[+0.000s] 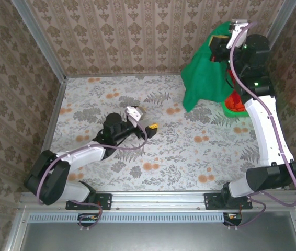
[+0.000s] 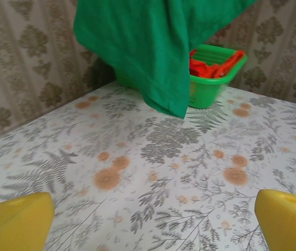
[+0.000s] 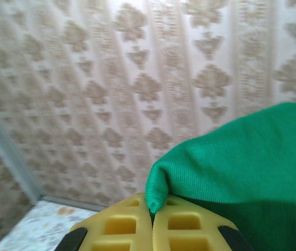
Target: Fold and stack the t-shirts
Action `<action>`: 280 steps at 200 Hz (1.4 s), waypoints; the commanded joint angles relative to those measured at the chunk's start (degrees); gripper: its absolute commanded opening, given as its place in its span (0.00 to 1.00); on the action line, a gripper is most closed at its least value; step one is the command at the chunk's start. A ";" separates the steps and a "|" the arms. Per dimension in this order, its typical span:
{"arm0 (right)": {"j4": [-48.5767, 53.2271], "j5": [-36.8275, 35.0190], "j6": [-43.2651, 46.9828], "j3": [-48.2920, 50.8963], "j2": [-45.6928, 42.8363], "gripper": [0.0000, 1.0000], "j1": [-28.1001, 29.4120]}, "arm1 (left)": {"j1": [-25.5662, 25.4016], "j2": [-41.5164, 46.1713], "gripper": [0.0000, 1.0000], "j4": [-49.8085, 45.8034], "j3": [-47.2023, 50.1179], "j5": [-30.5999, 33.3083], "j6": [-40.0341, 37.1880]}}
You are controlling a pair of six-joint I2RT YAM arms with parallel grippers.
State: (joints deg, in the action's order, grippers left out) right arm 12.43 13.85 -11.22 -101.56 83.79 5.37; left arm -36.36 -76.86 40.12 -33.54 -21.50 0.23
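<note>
Right gripper (image 3: 152,213) pinches 1 green shirt (image 1: 204,73), hanging over the basket (image 2: 206,94) — left gripper (image 1: 147,119) spread wide, low over the table (image 1: 190,151).

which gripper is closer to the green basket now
Right. The right gripper is raised near the basket, shut on the dark green t-shirt hanging in front of it. The left gripper sits open low over the middle of the table, well away.

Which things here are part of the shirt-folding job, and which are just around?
Job:
- green t-shirt, hanging from the shut right gripper
- red and orange shirts
- open left gripper

Just around:
- green plastic basket holding them
- patterned table
- wallpapered walls
</note>
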 commanded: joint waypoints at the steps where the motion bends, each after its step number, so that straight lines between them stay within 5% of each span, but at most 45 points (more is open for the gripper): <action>1: -0.67 6.97 -3.60 -2.15 -0.07 0.00 2.90 | 3.03 4.31 1.00 0.35 2.68 1.77 3.98; 32: -2.26 7.91 -9.47 2.88 1.29 0.00 5.75 | 6.66 10.28 1.00 -4.57 5.85 6.10 5.26; 59: 0.41 -1.77 -11.74 11.90 2.94 0.03 4.94 | 8.31 14.34 1.00 -9.44 7.55 9.44 5.31; 63: 1.72 -3.56 -11.74 12.88 3.54 0.07 4.65 | 8.40 14.72 1.00 -10.06 7.67 9.89 5.31; 83: 7.24 -12.47 -12.56 16.64 6.92 0.65 1.56 | 8.84 15.56 1.00 -12.29 8.19 11.61 5.77; 105: 7.83 -13.85 -11.70 20.14 8.34 0.83 -1.97 | 9.39 13.48 1.00 -12.32 7.69 12.41 8.93; 144: 5.85 -10.83 -8.94 26.58 5.92 0.87 -1.98 | 8.90 4.62 1.00 -19.64 0.09 16.29 23.14; 192: 3.97 -5.47 -8.72 34.55 4.75 0.88 -0.41 | -0.70 -7.18 1.00 -34.37 -11.39 28.47 30.92; 244: 2.95 -6.45 -9.93 39.00 5.13 0.88 -0.26 | -7.45 -17.60 0.97 -44.75 -21.78 29.10 37.22; 280: 2.63 -6.99 -10.39 38.98 5.51 0.89 -0.36 | -13.54 -23.84 0.94 -50.49 -26.64 23.73 36.33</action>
State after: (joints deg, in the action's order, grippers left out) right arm 16.43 6.76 -20.99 -62.98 89.95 5.10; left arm -47.00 -97.51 -3.51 -57.04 5.93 35.24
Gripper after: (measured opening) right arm 0.884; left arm 0.949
